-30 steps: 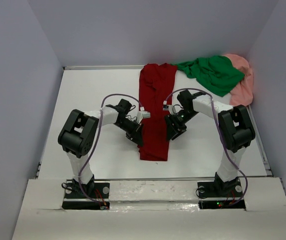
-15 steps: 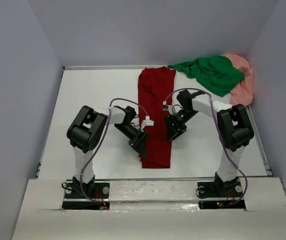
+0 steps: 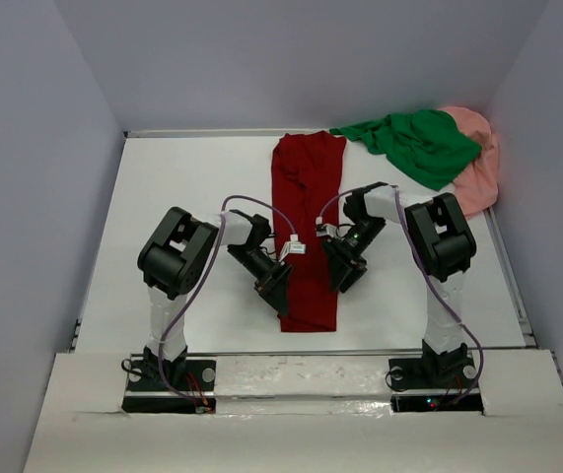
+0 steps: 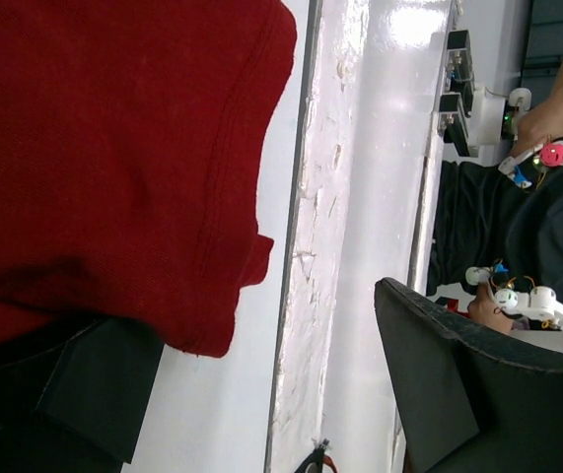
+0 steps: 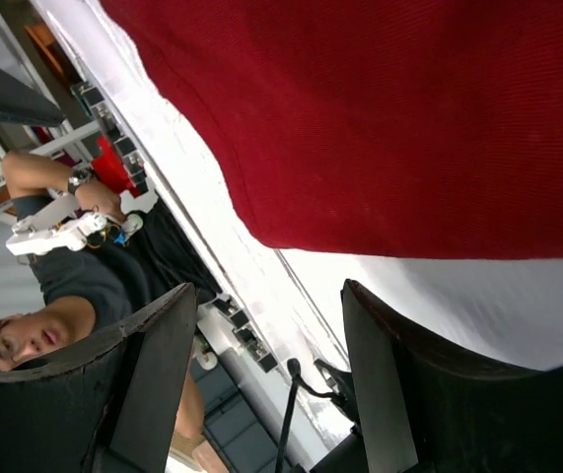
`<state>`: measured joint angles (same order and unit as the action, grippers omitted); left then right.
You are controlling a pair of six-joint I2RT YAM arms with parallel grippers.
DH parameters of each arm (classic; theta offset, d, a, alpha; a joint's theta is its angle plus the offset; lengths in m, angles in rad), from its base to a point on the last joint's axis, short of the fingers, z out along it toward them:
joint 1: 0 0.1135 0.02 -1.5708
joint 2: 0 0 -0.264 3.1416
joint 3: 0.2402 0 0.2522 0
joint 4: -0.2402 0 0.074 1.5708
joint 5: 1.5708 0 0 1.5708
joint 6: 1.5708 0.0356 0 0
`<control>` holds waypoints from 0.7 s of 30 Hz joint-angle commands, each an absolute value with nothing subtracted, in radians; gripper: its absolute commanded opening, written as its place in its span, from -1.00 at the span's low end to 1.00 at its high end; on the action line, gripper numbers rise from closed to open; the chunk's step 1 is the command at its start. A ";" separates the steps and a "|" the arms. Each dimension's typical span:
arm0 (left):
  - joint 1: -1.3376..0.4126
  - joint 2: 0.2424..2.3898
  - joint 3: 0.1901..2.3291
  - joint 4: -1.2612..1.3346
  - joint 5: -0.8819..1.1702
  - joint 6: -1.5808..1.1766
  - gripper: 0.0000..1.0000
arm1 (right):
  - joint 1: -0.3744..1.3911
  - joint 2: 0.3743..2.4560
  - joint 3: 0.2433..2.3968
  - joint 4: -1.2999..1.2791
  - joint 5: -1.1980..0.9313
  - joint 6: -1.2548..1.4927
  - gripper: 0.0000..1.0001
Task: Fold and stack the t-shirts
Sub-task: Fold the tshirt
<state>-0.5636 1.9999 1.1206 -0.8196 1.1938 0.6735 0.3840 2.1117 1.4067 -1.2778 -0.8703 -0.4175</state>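
Note:
A dark red t-shirt (image 3: 309, 197) lies as a long narrow strip down the middle of the white table (image 3: 182, 197). The bright green t-shirt (image 3: 414, 143) is crumpled at the back right, overlapping the salmon pink t-shirt (image 3: 476, 172). My left gripper (image 3: 279, 296) is low at the red strip's near left corner. In the left wrist view it (image 4: 261, 345) stands open, the red shirt's (image 4: 113, 148) hem draped over one finger. My right gripper (image 3: 348, 278) is by the strip's right edge. It (image 5: 261, 305) is open and empty, just off the red shirt (image 5: 380, 118).
Grey walls enclose the table on the left, back and right. The table's near edge (image 3: 301, 353) runs just beyond the red strip's end, with both arm bases behind it. A seated person (image 5: 44, 325) shows past that edge.
My left gripper has opened and let go of the red shirt, having moved toward the near edge. The red strip now reaches closer to the near edge. The right gripper shifted slightly nearer.

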 commanded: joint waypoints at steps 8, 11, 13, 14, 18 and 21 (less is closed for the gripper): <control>-0.574 1.988 1.118 -0.736 1.147 0.598 0.60 | 0.445 2.014 1.411 -1.362 -0.888 -0.508 0.28; -0.574 1.991 1.117 -0.733 1.147 0.598 -0.07 | 0.454 2.005 1.422 -1.378 -0.920 -0.529 0.18; -0.574 2.000 1.115 -0.732 1.146 0.600 -0.24 | 0.454 1.985 1.425 -1.349 -0.934 -0.512 0.14; -0.574 2.002 1.117 -0.732 1.146 0.600 -0.34 | 0.454 1.973 1.424 -1.329 -0.928 -0.499 0.14; -0.574 2.014 1.118 -0.733 1.146 0.603 -0.75 | 0.454 1.899 1.450 -1.286 -0.891 -0.466 0.13; -0.574 2.013 1.117 -0.741 1.147 0.609 -0.58 | 0.454 1.864 1.473 -1.272 -0.865 -0.456 0.14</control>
<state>-0.5686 2.0159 1.1202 -0.7177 1.1324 0.5976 0.4488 1.9446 1.4185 -1.3003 -0.8803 -0.4725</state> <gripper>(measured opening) 0.147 0.569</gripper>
